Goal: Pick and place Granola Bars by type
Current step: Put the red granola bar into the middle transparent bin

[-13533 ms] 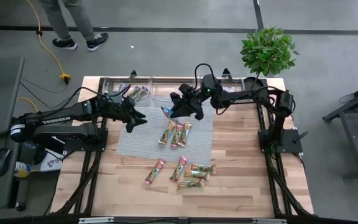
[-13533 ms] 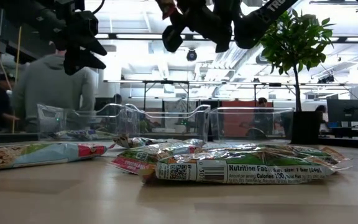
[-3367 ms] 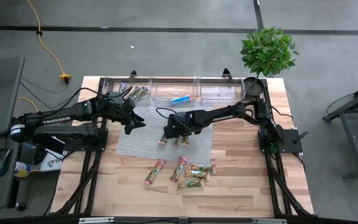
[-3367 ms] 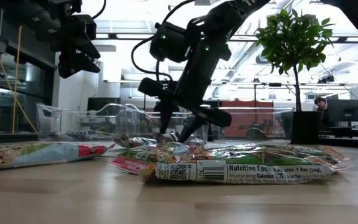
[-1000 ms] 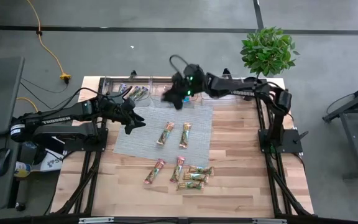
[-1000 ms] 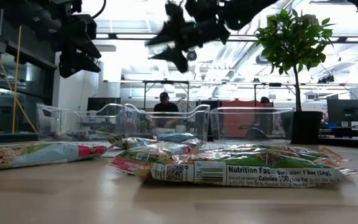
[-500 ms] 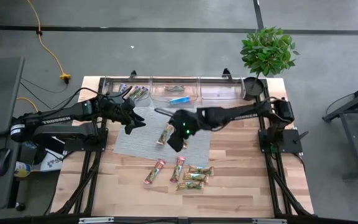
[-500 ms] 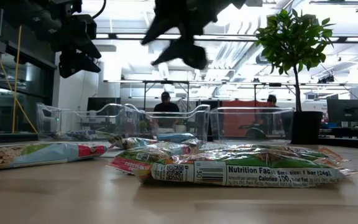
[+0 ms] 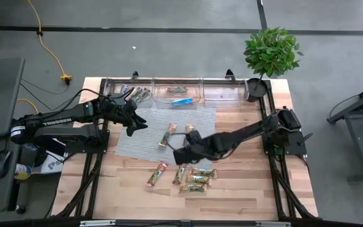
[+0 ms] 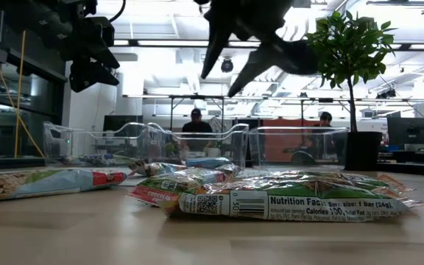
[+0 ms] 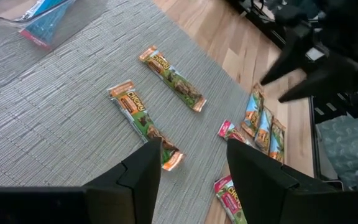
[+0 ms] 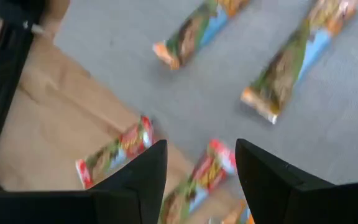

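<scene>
The right gripper (image 9: 183,150) hangs over the near edge of the grey mat (image 9: 145,142), its arm stretched across from the right side of the table (image 9: 244,189). Its two fingers (image 12: 138,180) stand well apart with nothing between them, and from the low camera it is clearly up in the air, not touching anything.

Two granola bars lie on the mat just beyond it: one (image 9: 167,135) slanted near the middle, the other (image 9: 188,130) just to its right. They are close together but apart.

On the bare wood in front of the mat lies a loose group. One bar (image 9: 157,173) sits at the left on its own, another (image 9: 180,172) stands almost straight just below the right gripper, and a few more (image 9: 200,178) are bunched together, touching, to the right of that.

Along the far edge runs a row of clear bins (image 9: 218,91). The left one holds several purplish bars (image 9: 136,94), the middle one a bright blue bar (image 9: 181,101) with a greenish bar (image 9: 178,89) behind it.

The left gripper (image 9: 138,122) waits over the far left corner of the mat, raised, fingers (image 11: 143,180) parted and empty.

A potted plant (image 9: 271,52) stands at the far right corner. Two people (image 10: 195,122) sit in the room behind the table.
</scene>
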{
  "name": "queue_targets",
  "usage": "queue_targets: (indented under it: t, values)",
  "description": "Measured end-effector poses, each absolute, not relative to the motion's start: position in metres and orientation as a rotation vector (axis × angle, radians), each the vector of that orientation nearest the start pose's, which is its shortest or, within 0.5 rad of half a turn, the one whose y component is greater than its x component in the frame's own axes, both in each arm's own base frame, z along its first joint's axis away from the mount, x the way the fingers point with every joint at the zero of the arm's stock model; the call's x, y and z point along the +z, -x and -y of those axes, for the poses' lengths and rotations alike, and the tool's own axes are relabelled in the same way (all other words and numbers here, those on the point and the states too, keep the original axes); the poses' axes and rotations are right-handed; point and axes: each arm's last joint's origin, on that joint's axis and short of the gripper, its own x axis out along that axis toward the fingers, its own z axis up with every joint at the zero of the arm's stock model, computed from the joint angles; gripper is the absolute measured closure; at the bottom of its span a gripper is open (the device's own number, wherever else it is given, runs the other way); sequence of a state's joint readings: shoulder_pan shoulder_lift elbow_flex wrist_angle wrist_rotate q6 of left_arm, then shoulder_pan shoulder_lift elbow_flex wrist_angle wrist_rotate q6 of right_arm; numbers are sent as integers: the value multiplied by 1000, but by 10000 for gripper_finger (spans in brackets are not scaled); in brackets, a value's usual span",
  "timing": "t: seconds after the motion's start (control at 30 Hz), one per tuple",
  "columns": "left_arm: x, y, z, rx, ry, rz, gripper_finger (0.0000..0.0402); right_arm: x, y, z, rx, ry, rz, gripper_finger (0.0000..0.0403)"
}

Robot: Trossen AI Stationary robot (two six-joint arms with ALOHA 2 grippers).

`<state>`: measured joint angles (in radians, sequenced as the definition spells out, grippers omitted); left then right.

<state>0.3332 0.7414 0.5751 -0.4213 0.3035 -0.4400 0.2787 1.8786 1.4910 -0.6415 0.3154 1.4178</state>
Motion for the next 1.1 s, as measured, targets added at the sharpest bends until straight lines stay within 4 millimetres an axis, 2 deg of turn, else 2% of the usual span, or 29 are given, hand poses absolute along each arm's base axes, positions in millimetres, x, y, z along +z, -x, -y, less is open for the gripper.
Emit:
queue_targets:
  t: [0.27, 0.5, 0.73, 1.0, 1.1]
  values:
    - [248, -151, -43, 153, 621, -542, 223, 217, -386, -136, -697, -1094, -761, 229]
    - [247, -151, -44, 188, 614, -543, 223, 188, -396, -160, -626, -1147, -812, 229]
    - [247, -151, -44, 180, 616, -547, 223, 174, -401, -162, -655, -1206, -816, 210]
    - [246, -150, -43, 181, 621, -564, 223, 170, -406, -150, -686, -1199, -816, 166]
    - [245, -150, -43, 177, 597, -571, 223, 157, -412, -147, -682, -1219, -845, 158]
